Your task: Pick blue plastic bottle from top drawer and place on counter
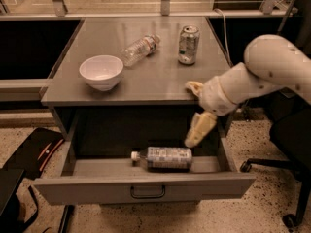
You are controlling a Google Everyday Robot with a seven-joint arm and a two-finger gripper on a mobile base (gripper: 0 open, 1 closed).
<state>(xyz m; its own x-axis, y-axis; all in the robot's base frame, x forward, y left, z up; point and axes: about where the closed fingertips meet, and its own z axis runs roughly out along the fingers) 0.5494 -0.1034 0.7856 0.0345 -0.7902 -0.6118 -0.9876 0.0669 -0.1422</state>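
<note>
The blue plastic bottle (167, 158) lies on its side in the open top drawer (97, 191), white cap to the left. My gripper (197, 108) reaches in from the right, over the drawer's right part and at the counter's front edge. Its fingers are spread apart: one fingertip (193, 87) is level with the counter (160, 81), the other (198, 130) hangs just above the bottle's right end. It holds nothing.
On the counter stand a white bowl (101, 72), a clear bottle (140, 49) lying down and a drink can (188, 44). A black office chair (286, 144) is at the right, a black bag (34, 152) on the floor at the left.
</note>
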